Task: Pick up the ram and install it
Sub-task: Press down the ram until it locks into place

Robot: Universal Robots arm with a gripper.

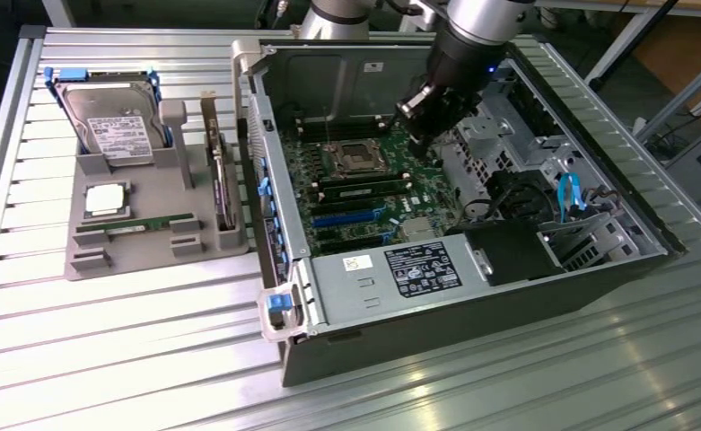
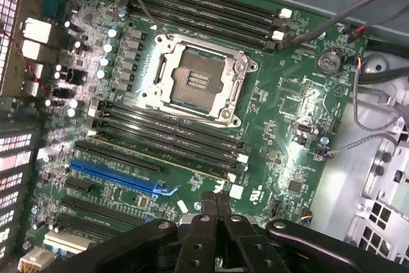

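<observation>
While the gripper point(image 1: 413, 115) hangs inside the open computer case point(image 1: 326, 296) in the exterior view, one ram stick point(image 1: 135, 223) lies in the grey tray point(image 1: 123, 260) outside. In the wrist view, its fingers point(image 2: 216, 206) are pressed together, holding nothing, just above a green ram stick point(image 2: 192, 165) seated in a motherboard point(image 2: 287, 100) slot, so one install looks done.

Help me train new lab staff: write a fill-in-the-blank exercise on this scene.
The gripper hangs over the motherboard with its jaws ___.
The processor socket is ___.
The hard drive outside the case has ___ rails.
Missing: shut; empty; blue.
</observation>
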